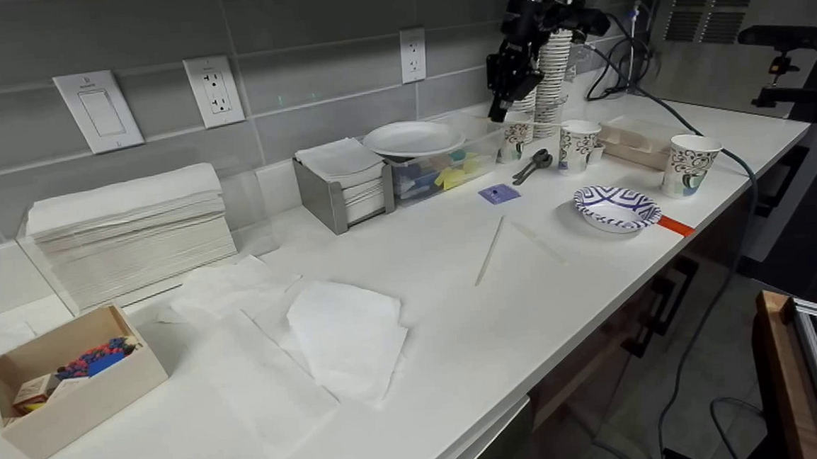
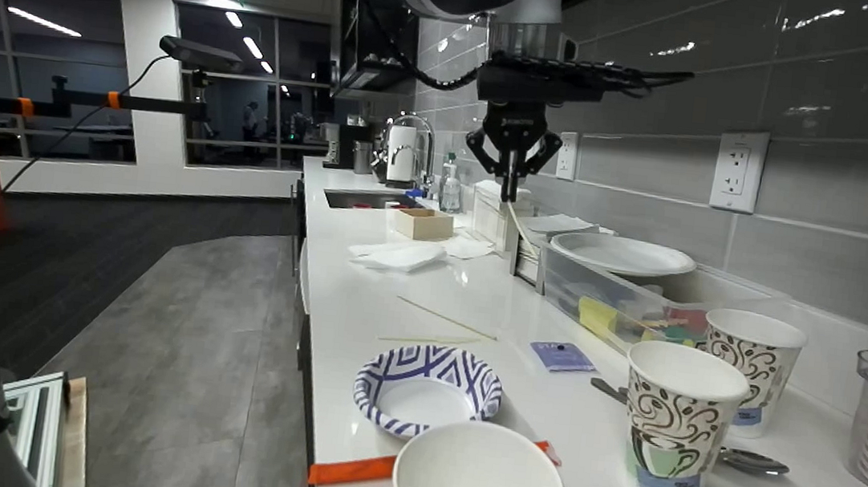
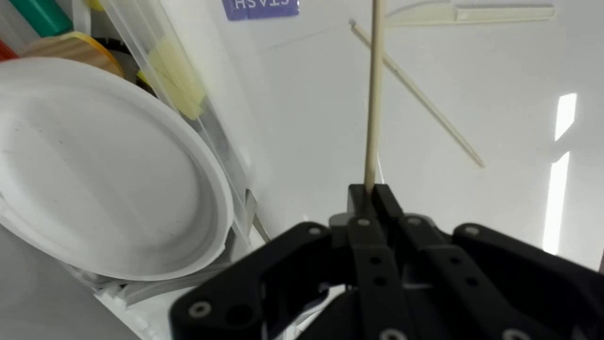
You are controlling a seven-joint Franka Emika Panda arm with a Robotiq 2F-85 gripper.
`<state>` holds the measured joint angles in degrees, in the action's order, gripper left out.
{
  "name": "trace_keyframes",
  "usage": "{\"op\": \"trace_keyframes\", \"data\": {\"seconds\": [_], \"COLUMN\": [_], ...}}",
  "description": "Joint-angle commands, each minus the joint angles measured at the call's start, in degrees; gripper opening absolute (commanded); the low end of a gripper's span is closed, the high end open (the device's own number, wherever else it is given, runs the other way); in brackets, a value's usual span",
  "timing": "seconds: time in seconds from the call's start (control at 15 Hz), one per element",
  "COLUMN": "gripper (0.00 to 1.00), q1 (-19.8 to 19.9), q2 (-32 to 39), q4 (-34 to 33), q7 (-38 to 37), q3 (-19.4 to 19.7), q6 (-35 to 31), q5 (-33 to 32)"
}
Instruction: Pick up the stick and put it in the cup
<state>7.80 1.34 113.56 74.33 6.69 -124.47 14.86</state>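
My gripper (image 2: 509, 195) is shut on the stick (image 2: 518, 224), a thin pale wooden rod that slants down from the fingertips. In the wrist view the held stick (image 3: 375, 94) extends away from the pinched jaws, its far end beyond the frame. The gripper (image 1: 497, 115) hangs well above the counter. A similar loose stick (image 1: 490, 251) lies on the countertop. Three patterned paper cups stand upright: a cup (image 2: 681, 423) beside the spoon, a cup (image 2: 752, 366) by the clear bin, and a cup (image 1: 690, 164) near the counter's front edge. No cup shows in the wrist view.
A clear bin (image 1: 447, 170) carries a white plate (image 1: 413, 138). Stacked cups (image 1: 554, 82) rise behind the cups. A blue-patterned bowl (image 1: 618, 209), purple packet (image 1: 499, 194), spoon (image 2: 754, 463), pale strip (image 3: 467, 14) and wooden box (image 1: 77, 381) are on the counter.
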Motion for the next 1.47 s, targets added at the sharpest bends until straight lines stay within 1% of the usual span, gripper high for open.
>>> {"op": "trace_keyframes", "data": {"seconds": [0.0, 0.13, 0.33, 0.47, 0.6, 0.73, 0.8, 0.87, 0.93, 1.07, 1.27, 1.33, 1.4], "gripper": [0.02, 0.02, 0.02, 0.02, 0.02, 0.02, 0.02, 0.02, 0.06, 0.06, 0.06, 0.02, 0.02], "q1": [2.1, 3.2, 4.5, 5.0, 5.4, 5.6, 5.6, 5.7, 6.4, 6.6, 6.6, 6.6, 6.6], "q2": [-1.0, -1.4, -1.0, -0.1, 1.3, 2.8, 3.3, 3.6, 2.9, 3.6, 3.6, 3.6, 3.7], "q4": [1.8, 2.7, 4.2, 5.4, 6.2, 6.8, 6.8, 6.8, 6.2, 6.4, 6.4, 6.4, 6.0], "q7": [1.6, 0.1, -2.5, -7.2, -13.9, -22.2, -26.9, -28.9, -23.8, -27.0, -27.6, -27.6, -27.2], "q3": [2.1, 3.4, 5.1, 5.7, 6.3, 6.6, 6.9, 6.6, 5.8, 5.6, 5.6, 5.6, 5.1], "q6": [-3.6, -7.0, -13.9, -21.4, -26.6, -30.6, -31.3, -31.3, -29.7, -30.3, -30.4, -30.4, -30.9], "q5": [6.6, 8.5, 8.7, 6.0, 2.8, -1.2, -3.3, -3.8, -1.9, -3.0, -3.0, -3.0, -0.8]}}
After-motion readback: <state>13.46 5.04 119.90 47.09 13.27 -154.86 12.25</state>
